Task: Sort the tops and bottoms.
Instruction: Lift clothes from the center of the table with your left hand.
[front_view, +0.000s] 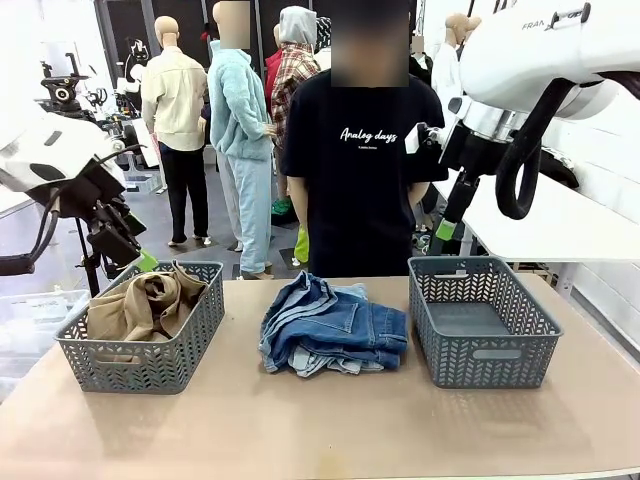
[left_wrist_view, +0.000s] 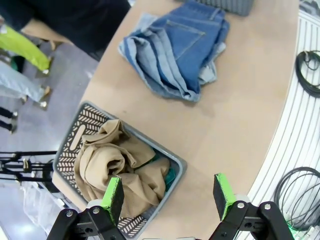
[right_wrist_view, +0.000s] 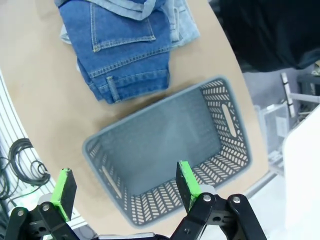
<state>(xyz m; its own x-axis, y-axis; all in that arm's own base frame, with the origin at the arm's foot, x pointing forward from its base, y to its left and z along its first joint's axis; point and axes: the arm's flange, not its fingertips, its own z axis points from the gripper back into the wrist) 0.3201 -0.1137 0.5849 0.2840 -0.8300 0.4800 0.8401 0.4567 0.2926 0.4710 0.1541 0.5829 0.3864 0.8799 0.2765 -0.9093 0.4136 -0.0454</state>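
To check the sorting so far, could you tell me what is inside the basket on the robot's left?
The basket holds a crumpled tan shirt on top; teal-green cloth peeks out beneath it, mostly covered.

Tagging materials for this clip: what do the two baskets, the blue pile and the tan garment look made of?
Left basket and right basket: likely moulded grey plastic, matte, herringbone lattice walls. Blue pile: denim, by its contrast seam stitching and patch pocket. Tan garment: soft matte cloth, maybe cotton; it crumples loosely.
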